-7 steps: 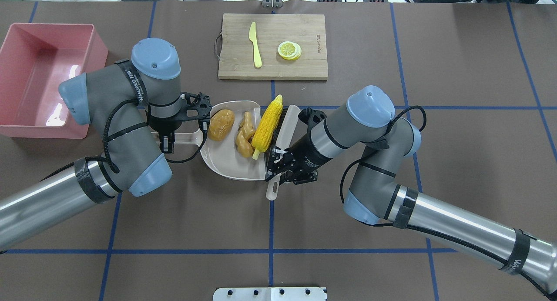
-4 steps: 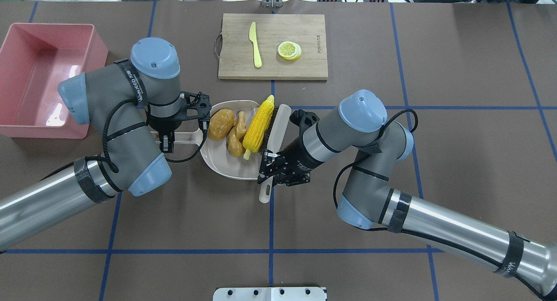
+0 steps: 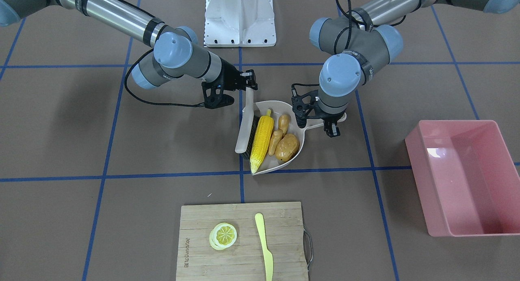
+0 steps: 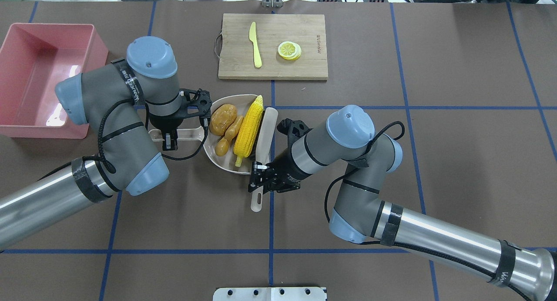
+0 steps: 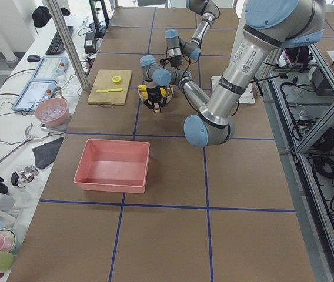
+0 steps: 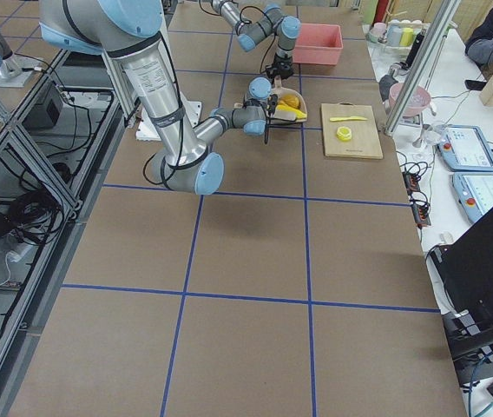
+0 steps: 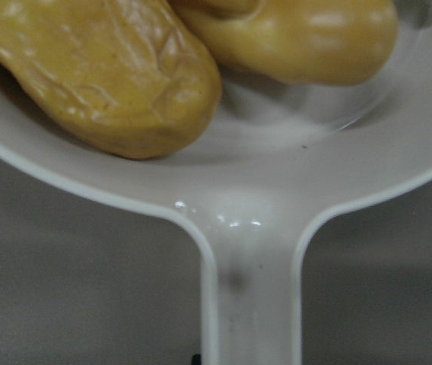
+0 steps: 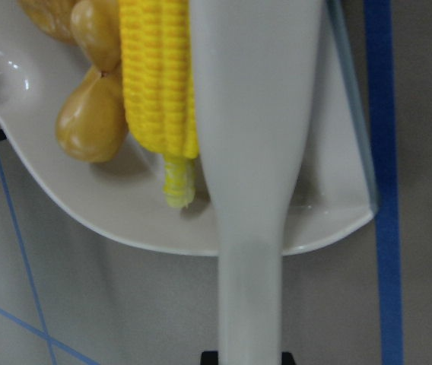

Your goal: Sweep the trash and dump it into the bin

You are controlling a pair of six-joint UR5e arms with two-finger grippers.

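Three trash items lie inside the dustpan (image 4: 219,161) at mid-surface. The potato (image 4: 223,117) sits nearest the pan's handle, the ginger root (image 4: 229,134) lies against it, and the corn cob (image 4: 248,126) is outermost. The brush (image 4: 266,126) stands on its bristles along the open mouth of the pan, pressed against the corn cob.

1. Grip state. The left fingers (image 4: 167,141) pinch the dustpan handle. The right fingers (image 4: 255,179) pinch the brush handle, which runs straight back to them in the right wrist view.
2. Bin position. The bin (image 4: 48,27) stands open-side-up on the surface, well apart from the dustpan and beyond the left arm on the robot's left. No trash shows in it.
3. Step in hand. Sweeping appears to be at its end, since all three items are past the pan lip. Dumping is not yet done.
4. Next move. The left arm should probably raise the dustpan with its mouth tipped slightly upward, carry it over the bin, and then tilt it. The brush should either back away or act as a gate during the lift.
5. Caution. The corn cob spans nearly the full pan, its tip at the rim, so it is the item most likely to roll out.
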